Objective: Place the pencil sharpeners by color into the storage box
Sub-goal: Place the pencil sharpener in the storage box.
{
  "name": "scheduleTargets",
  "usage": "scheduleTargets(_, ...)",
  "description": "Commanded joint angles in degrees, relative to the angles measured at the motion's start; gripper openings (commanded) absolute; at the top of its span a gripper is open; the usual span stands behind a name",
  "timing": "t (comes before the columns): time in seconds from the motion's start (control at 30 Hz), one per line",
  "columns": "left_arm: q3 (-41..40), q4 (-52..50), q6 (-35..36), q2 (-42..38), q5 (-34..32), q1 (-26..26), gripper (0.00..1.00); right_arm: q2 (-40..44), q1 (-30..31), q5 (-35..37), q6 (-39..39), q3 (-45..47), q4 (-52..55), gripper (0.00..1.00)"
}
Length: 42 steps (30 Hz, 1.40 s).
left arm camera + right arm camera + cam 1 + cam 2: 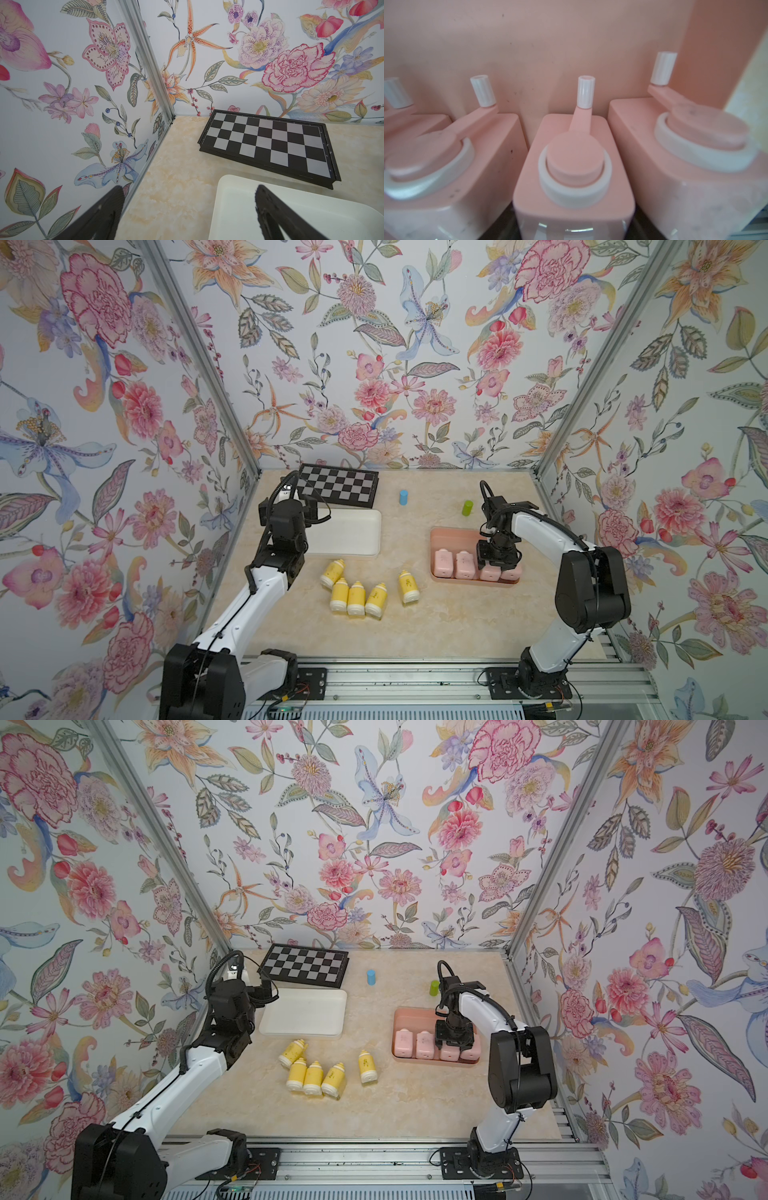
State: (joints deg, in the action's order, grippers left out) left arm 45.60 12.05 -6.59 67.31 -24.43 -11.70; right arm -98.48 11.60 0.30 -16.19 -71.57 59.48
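Several yellow pencil sharpeners (356, 598) with white ends lie loose on the table in front of the white storage box (353, 531), one of them (408, 587) a little apart to the right. Several pale pink pencil sharpeners (444, 562) stand in a row in the pink storage box (449, 533). My right gripper (496, 562) reaches down onto the third one (574, 158), its dark jaws tight against both sides. My left gripper (189, 187) hangs open over the white box's (311, 218) far left corner, holding nothing.
A black and silver chessboard (338, 485) lies at the back left. A small blue cylinder (403, 497) and a green one (467, 508) stand behind the boxes. Flowered walls close in three sides.
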Motion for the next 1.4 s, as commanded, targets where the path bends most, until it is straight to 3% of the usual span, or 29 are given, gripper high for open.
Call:
scheduleTargets(0.0,0.19,0.03,0.96,0.28,-0.15,-0.68,0.99,2.76,0.01,0.55,0.80,-1.77,2.74,0.61)
scheduleTargets(0.83,0.10,0.07,1.14,0.47,-0.37,-0.67,0.99,-1.96,0.36,-0.46,0.87,0.28,-0.90,0.61)
scheduleTargets(1.37,0.10,0.07,1.14,0.47,-0.40,-0.67,0.99,-1.12,0.45,-0.99,0.99,0.56,-0.91,0.67)
